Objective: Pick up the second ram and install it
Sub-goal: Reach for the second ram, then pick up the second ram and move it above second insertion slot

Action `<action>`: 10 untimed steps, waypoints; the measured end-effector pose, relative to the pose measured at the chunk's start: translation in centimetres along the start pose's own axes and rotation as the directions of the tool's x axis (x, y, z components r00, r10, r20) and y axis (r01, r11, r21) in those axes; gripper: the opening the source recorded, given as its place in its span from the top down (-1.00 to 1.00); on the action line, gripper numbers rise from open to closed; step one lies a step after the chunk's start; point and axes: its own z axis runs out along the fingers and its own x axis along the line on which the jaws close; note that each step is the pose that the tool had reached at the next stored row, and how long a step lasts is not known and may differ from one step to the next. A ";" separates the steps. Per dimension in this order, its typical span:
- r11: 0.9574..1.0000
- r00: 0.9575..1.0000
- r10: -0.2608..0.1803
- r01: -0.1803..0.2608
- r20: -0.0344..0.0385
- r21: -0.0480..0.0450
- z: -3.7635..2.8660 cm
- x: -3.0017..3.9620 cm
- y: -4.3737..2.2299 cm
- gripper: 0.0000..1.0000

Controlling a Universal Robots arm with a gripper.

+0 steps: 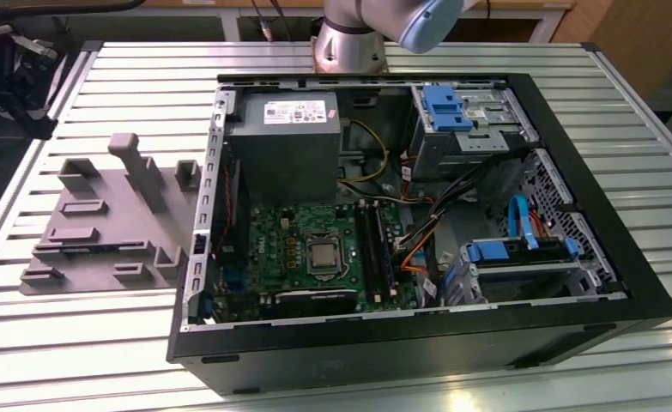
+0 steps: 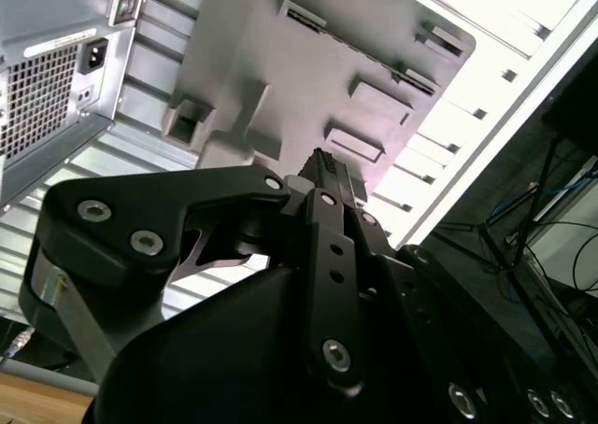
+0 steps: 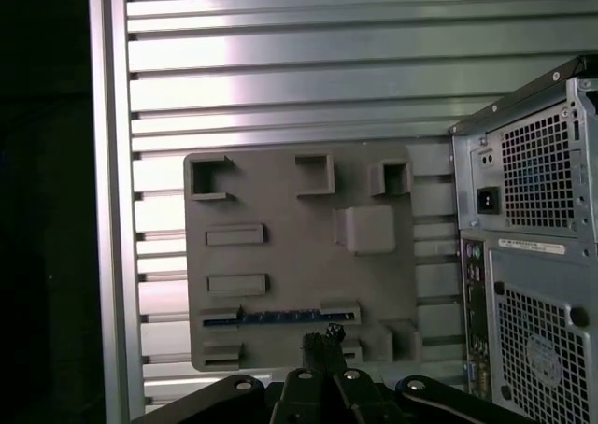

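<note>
On the slatted table (image 1: 106,86), the open case (image 1: 427,348) holds a motherboard (image 1: 301,253), a power supply (image 1: 278,146), cables and blue brackets (image 1: 444,107). Beside it, at the exterior view's left, the grey fixture (image 1: 118,227) carries the second ram (image 3: 280,317) in a long slot. The gripper (image 3: 323,337) hangs above the fixture, over the ram but clear of it, its fingers pressed together on nothing.

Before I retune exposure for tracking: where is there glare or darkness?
Second wrist view: table slats blow out white past the grey fixture. First wrist view: slats glare in bands; off-table is black. Exterior view: near slats shine.
</note>
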 end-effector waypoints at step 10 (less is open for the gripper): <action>1.000 1.000 0.000 0.000 -0.002 0.000 0.04 0.90 -0.07 0.79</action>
